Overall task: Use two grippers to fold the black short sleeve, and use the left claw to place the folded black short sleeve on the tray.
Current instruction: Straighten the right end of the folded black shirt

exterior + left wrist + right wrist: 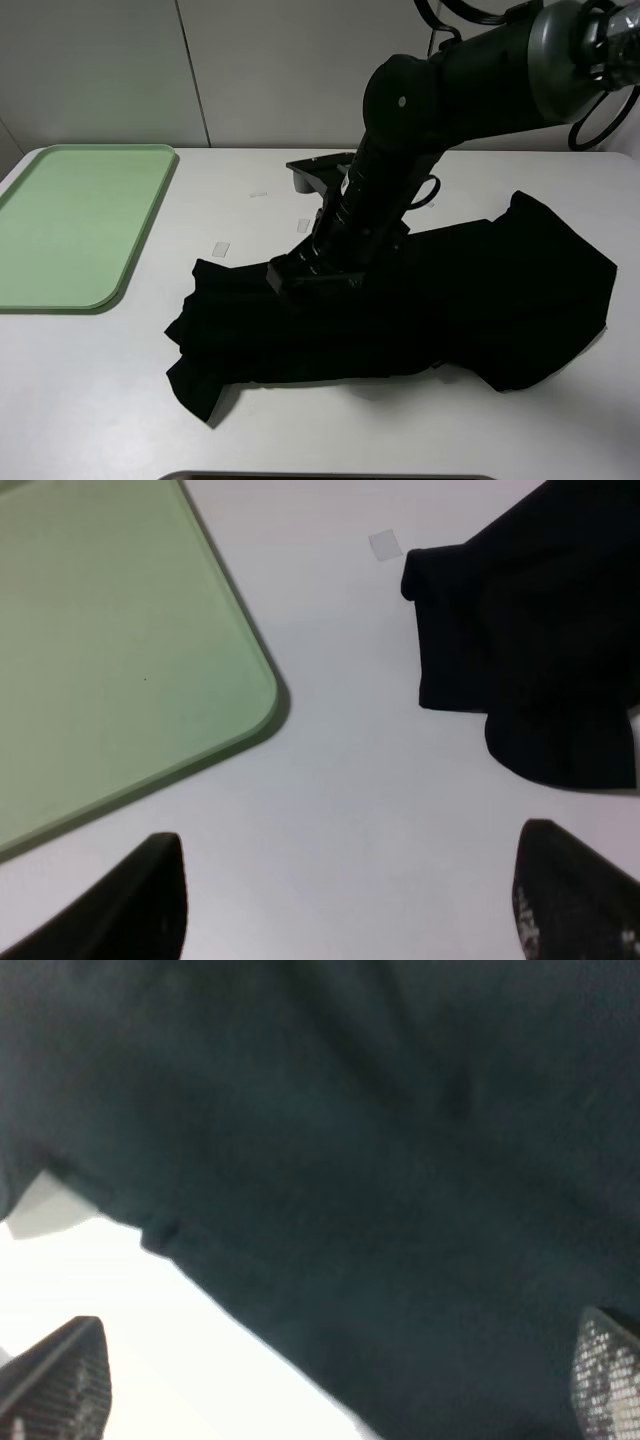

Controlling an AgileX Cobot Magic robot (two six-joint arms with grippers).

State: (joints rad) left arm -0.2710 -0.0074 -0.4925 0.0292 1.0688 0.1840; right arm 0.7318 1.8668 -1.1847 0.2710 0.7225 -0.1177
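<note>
Both my left gripper (360, 900) and right gripper (335, 1380) gape empty. Closing on this bunched black short sleeve (500, 290), I'd likely snag extra layers.

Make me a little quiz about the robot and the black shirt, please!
1. True or false: the black short sleeve lies on the green tray.
2. Which gripper is right over the black short sleeve? A) left gripper B) right gripper C) both
3. Fill in: the left gripper's jaws stand ____ (open or shut).

Key
1. False. It lies on the white table, beside the tray.
2. B
3. open
</note>
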